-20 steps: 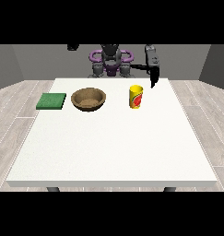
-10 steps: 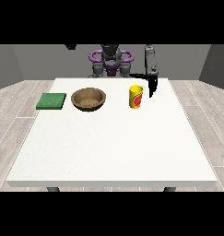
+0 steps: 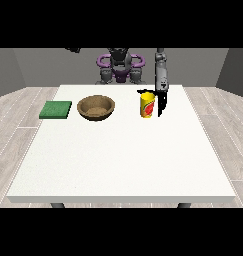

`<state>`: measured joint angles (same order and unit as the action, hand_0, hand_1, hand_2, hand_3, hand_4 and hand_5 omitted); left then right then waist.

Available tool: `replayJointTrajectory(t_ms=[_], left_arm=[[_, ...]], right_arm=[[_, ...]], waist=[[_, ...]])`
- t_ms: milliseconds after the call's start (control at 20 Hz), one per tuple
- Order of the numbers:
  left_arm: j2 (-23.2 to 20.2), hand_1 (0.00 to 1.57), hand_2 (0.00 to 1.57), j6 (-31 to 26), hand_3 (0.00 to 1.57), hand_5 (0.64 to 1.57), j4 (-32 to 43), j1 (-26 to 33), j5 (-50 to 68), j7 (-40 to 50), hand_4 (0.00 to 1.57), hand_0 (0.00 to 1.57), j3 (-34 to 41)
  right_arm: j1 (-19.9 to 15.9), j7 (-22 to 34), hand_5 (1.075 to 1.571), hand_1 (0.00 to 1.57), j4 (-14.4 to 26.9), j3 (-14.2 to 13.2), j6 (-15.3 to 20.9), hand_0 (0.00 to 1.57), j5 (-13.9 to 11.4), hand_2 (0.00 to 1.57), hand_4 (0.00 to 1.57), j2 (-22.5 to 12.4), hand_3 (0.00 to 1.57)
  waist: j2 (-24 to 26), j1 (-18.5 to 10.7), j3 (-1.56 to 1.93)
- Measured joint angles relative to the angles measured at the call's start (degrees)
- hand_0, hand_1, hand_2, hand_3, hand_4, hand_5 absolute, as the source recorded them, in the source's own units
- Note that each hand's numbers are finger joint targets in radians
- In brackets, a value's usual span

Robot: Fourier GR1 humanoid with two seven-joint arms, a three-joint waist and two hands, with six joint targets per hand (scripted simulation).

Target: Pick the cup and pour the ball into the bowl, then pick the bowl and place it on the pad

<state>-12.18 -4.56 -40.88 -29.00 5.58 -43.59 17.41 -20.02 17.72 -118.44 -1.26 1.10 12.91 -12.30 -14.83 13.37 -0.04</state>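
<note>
The yellow cup (image 3: 148, 105) stood upright right of the bowl (image 3: 96, 107), the hand at the view's right (image 3: 162, 102) just beside it, fingers straight and holding nothing. You probably had a light, rigid, smooth cup there; take it around the middle of its wall.

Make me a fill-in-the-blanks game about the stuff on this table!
1. The cup is mostly ____ in colour.
2. The wooden bowl sits between the cup and the green ____.
3. The hand at the view's right is right next to the ____.
4. The pad lies at the view's ____ side of the table.

Missing words: yellow; pad; cup; left
</note>
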Motion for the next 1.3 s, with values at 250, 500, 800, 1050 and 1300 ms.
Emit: replayJointTrajectory(t_ms=[250, 500, 800, 1050, 1300], left_arm=[[-1.66, 1.12, 1.57, -0.18, 1.50, 1.536, 6.42, -2.71, 0.55, -3.95, 0.48, 1.12, 1.92], [-3.31, 1.32, 1.57, 7.82, 1.57, 1.487, 7.91, -1.65, -3.73, -9.46, 1.04, 1.32, 1.26], [-3.21, 1.33, 1.57, 14.60, 1.57, 1.481, 9.19, -2.26, -7.01, -11.25, 1.07, 1.33, 0.26], [-1.47, 1.36, 1.57, 21.35, 1.57, 1.499, 8.46, -4.57, -12.60, -5.02, 1.12, 1.36, -4.61], [-0.48, 1.41, 1.57, 28.61, 1.57, 1.543, 8.25, -9.25, -19.77, 3.92, 1.09, 1.41, -10.22]], right_arm=[[-0.17, 2.63, 1.564, 0.00, -5.26, -2.22, -0.81, 0.00, 1.78, 0.00, 0.00, -2.01, 0.00], [0.74, 3.28, 1.559, 0.00, -7.36, -4.15, -2.16, 0.00, 4.58, 0.00, 0.00, -2.96, 0.00], [2.00, 3.55, 1.559, 0.00, -6.64, -8.68, -4.16, 0.00, 9.06, 0.00, 0.09, -4.56, 0.00], [3.25, 3.16, 1.558, 0.00, -0.87, -11.02, -5.61, 0.00, 10.33, 0.00, 0.19, -5.23, 0.00], [3.66, 1.89, 1.560, 0.00, 3.75, -11.60, -6.54, 0.00, 9.96, 0.00, 0.26, -5.11, 0.00]], waist=[[-2.20, 1.90, -0.02], [-3.30, 3.84, 0.03], [-1.79, 3.92, 0.23], [4.05, 1.63, 0.14], [7.26, 0.35, 0.13]])
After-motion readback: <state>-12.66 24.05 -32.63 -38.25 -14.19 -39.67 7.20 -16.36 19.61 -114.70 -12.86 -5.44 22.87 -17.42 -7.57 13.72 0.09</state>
